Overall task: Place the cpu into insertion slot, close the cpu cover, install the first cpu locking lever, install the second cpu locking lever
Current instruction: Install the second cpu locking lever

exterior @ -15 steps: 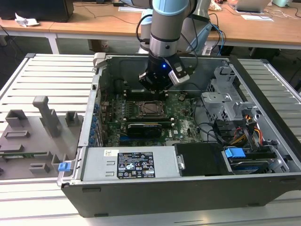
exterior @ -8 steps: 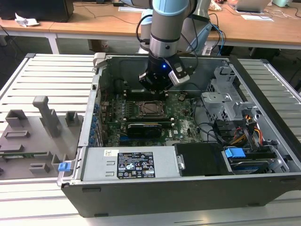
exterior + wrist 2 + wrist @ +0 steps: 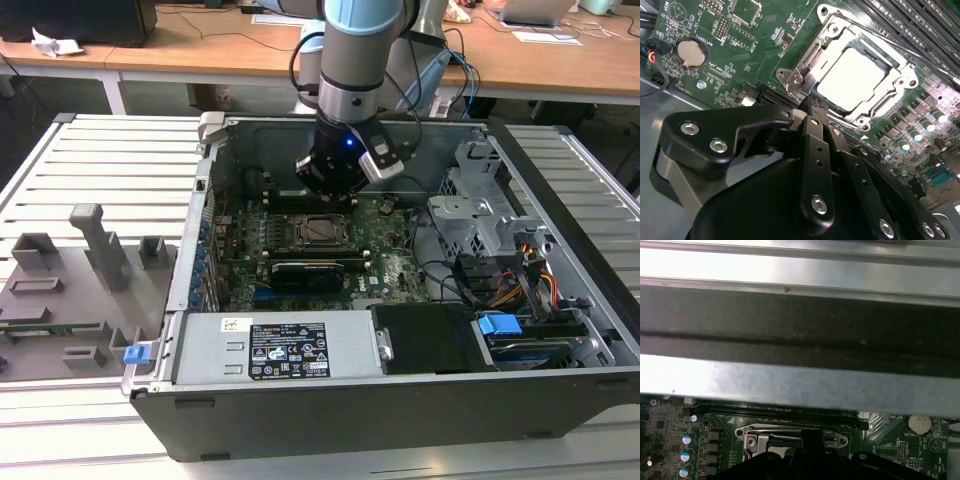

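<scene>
Silvery-grey square cpu [image 3: 851, 77] already sits in the black square insertion slot [image 3: 832, 107] with the thin metal cpu cover [image 3: 900, 82] down around it, and the black tool [image 3: 812, 107], clenched on nothing, hovers just beside the slot.

"BATTERY" on the board; warning signs on the power supply label

open computer case [image 3: 560, 395] on slatted metal table [image 3: 100, 150] | green motherboard [image 3: 385, 262] on case floor | black expansion card [image 3: 318, 272] lying across board | labelled power supply [image 3: 275, 350] at near edge | grey drive cage [image 3: 480, 215] toward exterior view's right | grey fixture [image 3: 75, 285] left of case | coin battery [image 3: 691, 53] on board
</scene>
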`<state>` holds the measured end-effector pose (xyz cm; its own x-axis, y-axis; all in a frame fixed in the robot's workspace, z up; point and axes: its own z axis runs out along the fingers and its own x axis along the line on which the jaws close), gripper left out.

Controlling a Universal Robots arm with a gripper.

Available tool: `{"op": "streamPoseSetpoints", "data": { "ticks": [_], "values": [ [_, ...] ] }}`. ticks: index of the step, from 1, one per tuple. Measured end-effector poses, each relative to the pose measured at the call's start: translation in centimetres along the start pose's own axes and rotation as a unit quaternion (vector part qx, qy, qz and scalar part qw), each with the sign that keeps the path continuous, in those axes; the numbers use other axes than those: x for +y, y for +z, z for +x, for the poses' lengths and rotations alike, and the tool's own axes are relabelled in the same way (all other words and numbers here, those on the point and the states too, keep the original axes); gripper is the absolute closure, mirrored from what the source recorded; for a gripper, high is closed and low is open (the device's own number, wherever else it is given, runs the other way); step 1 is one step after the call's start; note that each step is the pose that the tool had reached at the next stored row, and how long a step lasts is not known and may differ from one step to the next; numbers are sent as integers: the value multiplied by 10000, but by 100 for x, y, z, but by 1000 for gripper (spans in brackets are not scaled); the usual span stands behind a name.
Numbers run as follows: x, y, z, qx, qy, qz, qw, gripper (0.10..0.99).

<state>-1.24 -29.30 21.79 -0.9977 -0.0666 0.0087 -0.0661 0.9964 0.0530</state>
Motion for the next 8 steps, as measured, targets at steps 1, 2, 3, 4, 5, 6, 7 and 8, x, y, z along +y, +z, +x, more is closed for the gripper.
{"op": "streamPoseSetpoints", "data": {
  "ticks": [1, 2, 3, 4, 5, 6, 7, 8],
  "values": [
    [-6, 0, 0, 0, 0, 0, 10000, 980],
    [-7, -6, 1, -2, 0, 2, 10000, 980],
    [-6, -26, 1, -4, -1, 1, 10000, 980],
    [-4, -64, 1, -7, -1, 1, 10000, 980],
    [-1, -117, 1, -7, 0, 1, 10000, 980],
    [1, -148, 2, -7, 0, 1, 10000, 980],
    [3, -180, 2, -7, 0, 1, 10000, 980],
    [6, -239, 2, -10, -1, 1, 10000, 980]
  ]
}}
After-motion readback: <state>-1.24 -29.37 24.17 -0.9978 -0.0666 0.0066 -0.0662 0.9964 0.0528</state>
